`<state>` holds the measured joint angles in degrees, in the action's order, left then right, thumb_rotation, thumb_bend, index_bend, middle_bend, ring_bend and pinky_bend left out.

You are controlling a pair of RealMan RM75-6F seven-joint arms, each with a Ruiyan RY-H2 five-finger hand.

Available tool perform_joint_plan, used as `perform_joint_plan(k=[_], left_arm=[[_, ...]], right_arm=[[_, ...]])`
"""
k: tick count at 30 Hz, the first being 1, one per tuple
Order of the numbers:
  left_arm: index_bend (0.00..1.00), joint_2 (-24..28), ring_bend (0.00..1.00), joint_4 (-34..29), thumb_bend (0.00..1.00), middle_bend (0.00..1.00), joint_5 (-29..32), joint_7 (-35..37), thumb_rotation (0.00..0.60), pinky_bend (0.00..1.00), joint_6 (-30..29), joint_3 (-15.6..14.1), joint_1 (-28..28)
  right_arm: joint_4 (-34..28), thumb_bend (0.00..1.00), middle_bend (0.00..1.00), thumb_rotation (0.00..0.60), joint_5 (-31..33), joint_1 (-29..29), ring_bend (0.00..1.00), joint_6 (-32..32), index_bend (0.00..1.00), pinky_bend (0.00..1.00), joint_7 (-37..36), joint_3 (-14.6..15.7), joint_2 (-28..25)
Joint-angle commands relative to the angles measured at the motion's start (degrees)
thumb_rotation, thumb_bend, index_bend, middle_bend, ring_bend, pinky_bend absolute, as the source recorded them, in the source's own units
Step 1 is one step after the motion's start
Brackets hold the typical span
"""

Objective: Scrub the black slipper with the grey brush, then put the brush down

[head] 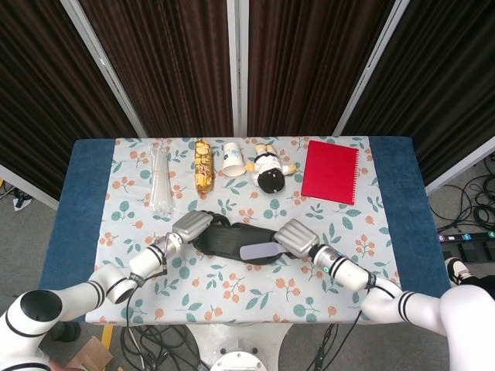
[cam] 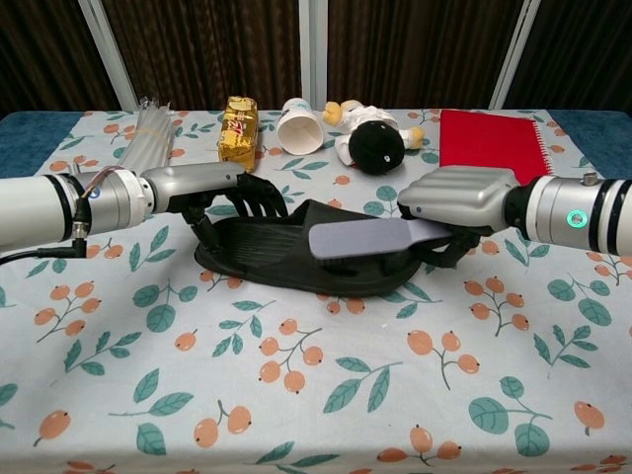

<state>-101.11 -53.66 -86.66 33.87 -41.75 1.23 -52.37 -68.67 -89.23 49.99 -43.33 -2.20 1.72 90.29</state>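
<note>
- Right hand point(cam: 459, 202) grips the handle of the grey brush point(cam: 360, 237), fingers wrapped under it, so the flat brush head lies across the middle of the black slipper point(cam: 296, 259), likely to scrub its strap.
- Left hand point(cam: 222, 193) rests its curled fingers on the slipper's left end, apparently pinning it so it does not slide under the strokes.
- Slipper lies lengthwise between the two hands on the floral cloth of the bench point(cam: 296, 395), near the middle, within reach of both arms.
- Scrubbing looks underway; the brush is not yet put down.
- Farther back, well apart from the work, stand a bundle of clear sticks point(head: 159, 182), a gold packet point(head: 203, 166), a tipped paper cup point(head: 233, 158), a doll point(head: 268, 168) and a red notebook point(head: 330, 171).
</note>
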Motion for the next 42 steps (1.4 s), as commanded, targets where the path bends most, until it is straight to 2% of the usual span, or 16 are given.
perform_joint_plan(k=[1,6,12,15,19,26,31,33,36,38,42], left_arm=[[0.35,0.06,0.29,-0.17,0.05,0.48,0.10,-0.26,0.600,0.28,0.00,0.05,-0.02],[0.35,0.44,0.29,-1.00,0.05,0.48,0.28,-1.14,0.600,0.27,-0.14,0.18,-0.07],[0.35,0.60,0.29,-1.48,0.05,0.48,0.80,-1.96,0.600,0.28,0.30,0.26,-0.06],[0.35,0.53,0.29,-1.46,0.05,0.48,1.19,-1.72,0.600,0.28,0.67,0.41,-0.07],[0.35,0.54,0.29,-1.17,0.05,0.48,1.19,-1.55,0.600,0.28,0.80,0.34,-0.07],[0.35,0.45,0.29,-0.78,0.05,0.48,0.94,-1.30,0.600,0.27,0.72,0.28,-0.21],[0.34,0.72,0.29,-1.27,0.05,0.48,0.71,-2.03,0.600,0.27,0.13,0.16,-0.06],[0.29,1.43,0.27,-2.27,0.05,0.45,0.78,-2.52,0.600,0.27,0.16,0.03,0.08],[0.17,3.76,0.13,-5.53,0.05,0.24,0.93,-3.69,0.600,0.23,0.98,-0.11,-0.16],[0.13,5.04,0.06,-7.77,0.05,0.12,1.34,-5.23,0.600,0.16,-0.16,0.31,0.35],[0.12,7.42,0.03,-12.23,0.05,0.09,3.52,-8.96,0.600,0.10,-2.19,1.46,1.97]], right_arm=[[-2.29,0.55,1.00,0.600,-1.51,-1.07,1.00,-2.14,1.00,1.00,-0.06,1.16,-2.06],[0.09,0.55,1.00,0.600,1.00,-1.20,1.00,-3.90,1.00,1.00,-1.77,-2.17,-1.74],[6.17,0.55,1.00,0.600,4.30,1.17,1.00,0.58,1.00,1.00,-0.25,-4.57,2.15],[7.23,0.55,1.00,0.600,4.41,1.97,1.00,2.36,1.00,1.00,1.22,-4.14,3.84],[5.23,0.55,1.00,0.600,2.87,1.91,1.00,2.93,1.00,1.00,1.00,-2.24,3.58],[-1.19,0.55,1.00,0.600,0.56,0.32,1.00,1.24,1.00,1.00,0.48,0.65,-0.35],[-5.13,0.55,1.00,0.600,-0.41,-1.38,1.00,-2.68,1.00,1.00,-0.75,0.89,-3.96],[-5.74,0.55,1.00,0.600,-0.03,-2.50,1.00,-4.99,1.00,1.00,-1.64,0.31,-5.92],[-4.87,0.56,1.00,0.600,2.40,-3.81,1.00,-5.94,1.00,1.00,-1.22,-0.82,-8.23],[-3.91,0.53,1.00,0.600,4.21,-4.37,1.00,-5.63,1.00,1.00,-0.28,-1.47,-9.04],[-1.22,0.40,0.99,0.600,7.12,-4.96,1.00,-4.13,1.00,1.00,3.50,-2.05,-8.37]])
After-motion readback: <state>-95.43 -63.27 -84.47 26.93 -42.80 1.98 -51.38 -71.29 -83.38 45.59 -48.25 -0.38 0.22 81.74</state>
